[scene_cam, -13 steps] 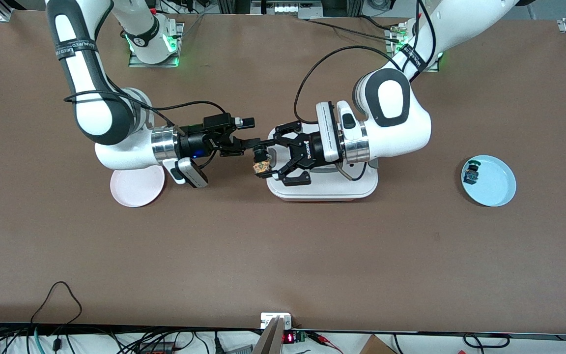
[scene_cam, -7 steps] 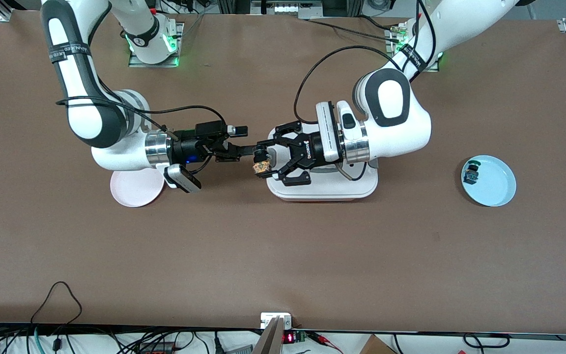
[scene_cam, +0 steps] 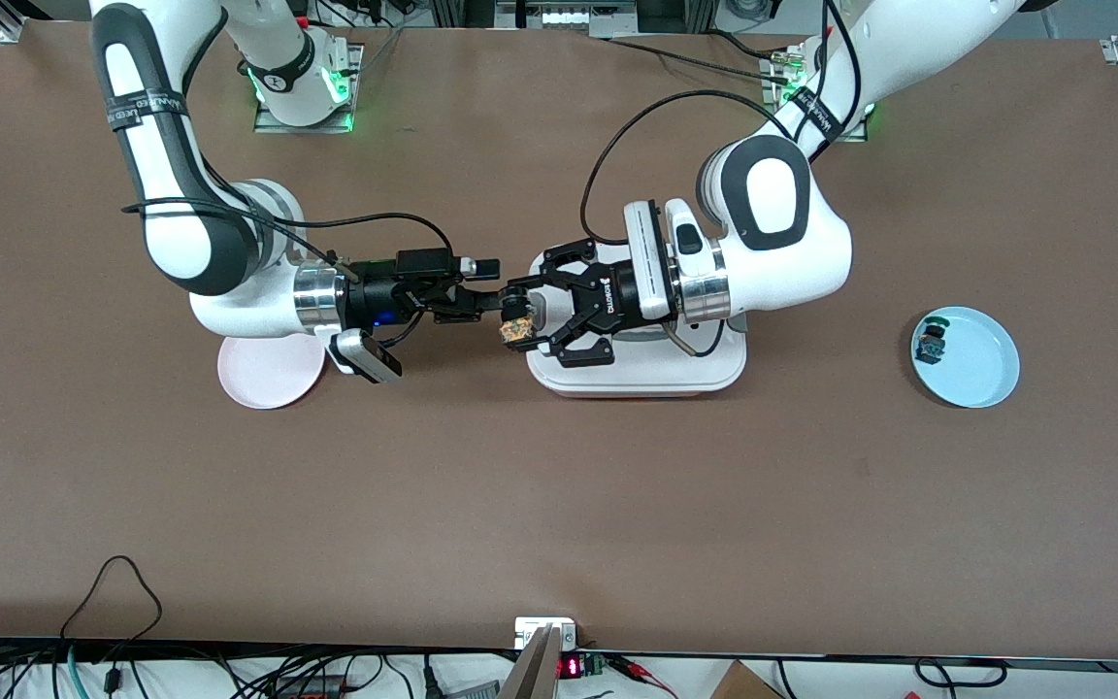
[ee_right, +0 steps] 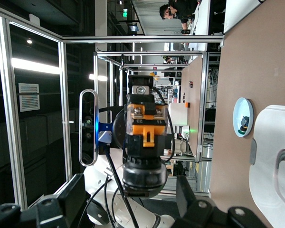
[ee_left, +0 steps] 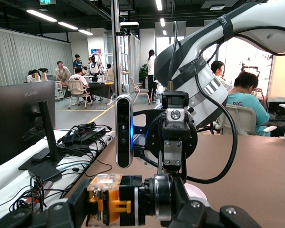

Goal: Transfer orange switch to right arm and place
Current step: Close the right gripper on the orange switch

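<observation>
Matt brown table [scene_cam: 559, 505], glossy plastic tray [scene_cam: 675, 374]

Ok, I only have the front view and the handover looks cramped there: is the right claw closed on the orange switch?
Observer: No. In the right wrist view the right claw is open. Its fingers are spread to either side of the orange switch, with a gap showing on each side.
Operator: Does the left claw have it?
Observer: Yes. The left wrist view shows the switch gripped in the left claw, with the right claw facing it head-on.
</observation>
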Controlling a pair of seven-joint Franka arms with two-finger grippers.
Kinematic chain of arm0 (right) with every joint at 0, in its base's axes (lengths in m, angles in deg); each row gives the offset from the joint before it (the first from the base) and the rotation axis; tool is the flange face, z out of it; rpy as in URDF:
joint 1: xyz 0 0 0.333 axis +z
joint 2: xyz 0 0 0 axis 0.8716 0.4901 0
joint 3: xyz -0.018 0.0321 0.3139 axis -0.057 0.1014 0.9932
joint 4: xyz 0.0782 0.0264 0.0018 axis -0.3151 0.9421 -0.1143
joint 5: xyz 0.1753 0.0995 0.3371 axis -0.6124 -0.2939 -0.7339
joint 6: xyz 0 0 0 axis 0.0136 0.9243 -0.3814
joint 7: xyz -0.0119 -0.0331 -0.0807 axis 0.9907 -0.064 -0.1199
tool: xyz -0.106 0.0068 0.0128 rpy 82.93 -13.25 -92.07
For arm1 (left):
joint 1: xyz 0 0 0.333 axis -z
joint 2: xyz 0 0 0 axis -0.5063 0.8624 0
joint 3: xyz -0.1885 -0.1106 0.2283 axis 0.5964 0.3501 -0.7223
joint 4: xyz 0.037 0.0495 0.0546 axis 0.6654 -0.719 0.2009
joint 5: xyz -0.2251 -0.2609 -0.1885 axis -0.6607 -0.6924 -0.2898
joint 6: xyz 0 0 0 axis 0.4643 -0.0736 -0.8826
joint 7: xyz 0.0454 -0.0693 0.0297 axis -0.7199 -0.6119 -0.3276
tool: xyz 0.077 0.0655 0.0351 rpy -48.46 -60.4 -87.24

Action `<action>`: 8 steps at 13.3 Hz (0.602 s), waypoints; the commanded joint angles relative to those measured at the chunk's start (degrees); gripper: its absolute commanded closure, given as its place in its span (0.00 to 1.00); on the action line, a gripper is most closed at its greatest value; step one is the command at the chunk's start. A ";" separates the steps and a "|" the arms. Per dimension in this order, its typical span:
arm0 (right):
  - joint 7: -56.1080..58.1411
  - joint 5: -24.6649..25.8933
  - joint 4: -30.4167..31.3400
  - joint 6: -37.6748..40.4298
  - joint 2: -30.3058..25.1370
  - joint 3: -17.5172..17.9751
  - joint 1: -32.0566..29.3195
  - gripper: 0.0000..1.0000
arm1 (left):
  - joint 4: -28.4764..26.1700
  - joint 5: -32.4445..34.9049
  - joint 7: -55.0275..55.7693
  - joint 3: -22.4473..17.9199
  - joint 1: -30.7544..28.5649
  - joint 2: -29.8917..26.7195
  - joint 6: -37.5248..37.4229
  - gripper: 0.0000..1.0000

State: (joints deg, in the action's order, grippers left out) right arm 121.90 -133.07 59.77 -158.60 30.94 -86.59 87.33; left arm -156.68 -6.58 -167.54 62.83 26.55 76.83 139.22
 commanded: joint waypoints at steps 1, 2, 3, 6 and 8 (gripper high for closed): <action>1.48 -1.79 -1.27 -1.16 1.23 0.08 0.92 0.24 | 0.82 -2.04 -2.10 0.02 0.44 0.41 0.38 0.76; 1.57 -1.79 -1.53 -1.16 1.41 0.08 0.92 0.26 | 0.82 -2.04 -2.10 0.02 0.44 0.41 0.38 0.76; 1.92 -1.79 -1.62 -1.16 1.58 0.08 0.83 0.28 | 0.82 -2.04 -2.10 0.02 0.44 0.41 0.38 0.76; 2.01 -1.79 -1.71 -1.16 1.67 0.08 0.83 0.40 | 0.82 -2.04 -2.10 0.02 0.35 0.32 0.38 0.76; 2.01 -1.88 -1.80 -1.16 1.67 0.08 0.74 0.44 | 0.82 -2.04 -2.10 0.02 0.35 0.32 0.38 0.76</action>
State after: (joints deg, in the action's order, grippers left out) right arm 123.08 -133.67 59.15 -159.26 31.91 -86.54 87.87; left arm -156.68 -6.58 -167.54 62.83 26.55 76.83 139.22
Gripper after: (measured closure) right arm 0.427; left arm 0.278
